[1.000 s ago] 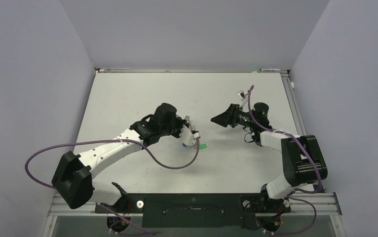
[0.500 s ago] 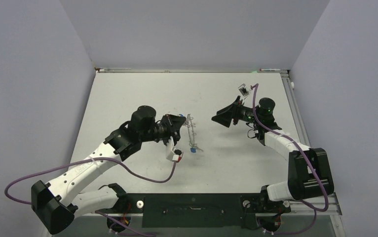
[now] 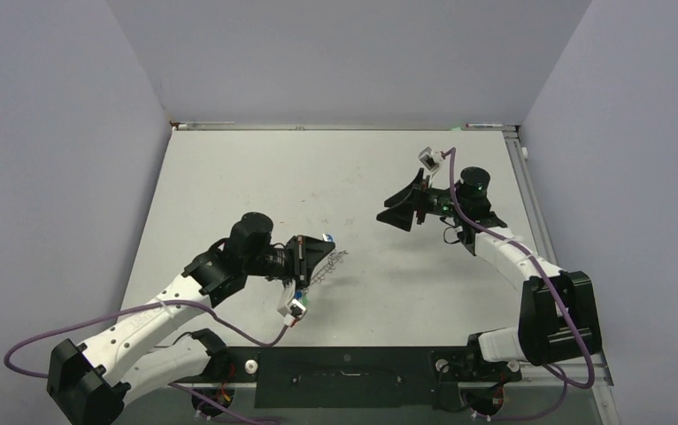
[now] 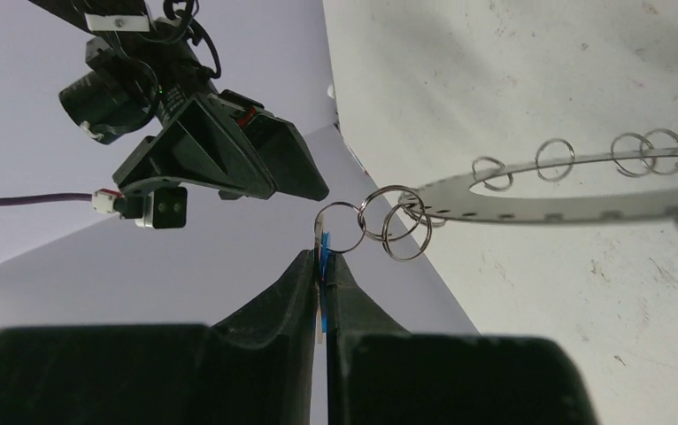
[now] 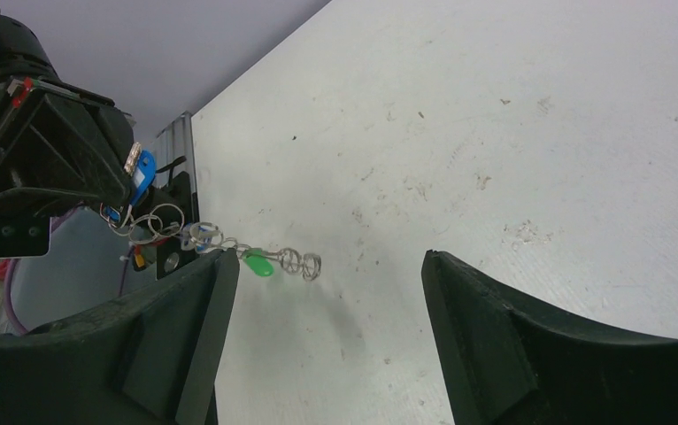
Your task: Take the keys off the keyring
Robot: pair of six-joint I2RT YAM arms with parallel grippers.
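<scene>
Left gripper (image 4: pixel 321 270) pinches the blue key (image 4: pixel 325 248), keyring (image 4: pixel 574 199) hanging off its tips; right gripper (image 5: pixel 328 266) gapes wide, well apart.

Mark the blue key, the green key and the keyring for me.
blue key (image 4: pixel 325 252): left wrist view, thin edge.
green key (image 5: pixel 259 263): right wrist view, plastic head.
keyring (image 4: pixel 574 204): left wrist view, flat metal band.

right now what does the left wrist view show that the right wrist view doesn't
Only the left wrist view: the keyring's flat silver band. Only the right wrist view: a green key hanging among the wire loops. Both: the left gripper shut on the blue key, with wire loops trailing from it.
</scene>
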